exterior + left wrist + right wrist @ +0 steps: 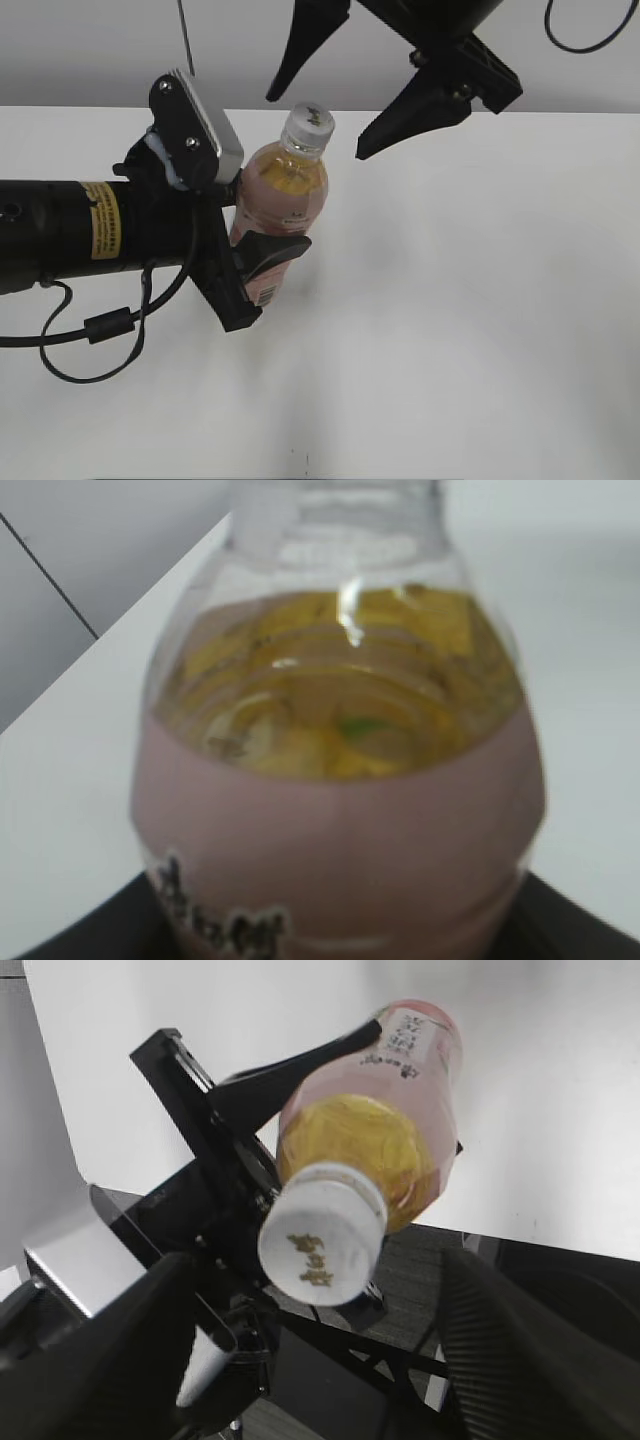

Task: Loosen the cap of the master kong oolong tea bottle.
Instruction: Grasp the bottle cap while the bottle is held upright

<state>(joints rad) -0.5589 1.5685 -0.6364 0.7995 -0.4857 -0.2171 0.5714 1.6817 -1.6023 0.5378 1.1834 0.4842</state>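
The master kong oolong tea bottle, clear with amber tea and a pink label, is held off the white table. My left gripper is shut on its labelled body; the bottle fills the left wrist view. The white cap with a small dark mark is on the bottle's neck. My right gripper is open, its two black fingers spread on either side of the cap and a little above it. In the right wrist view the cap faces the camera, between the blurred fingers, in front of the bottle's body.
The white table spreads to the right and in front. A black cable hangs below the left arm. A grey wall runs behind the table's far edge.
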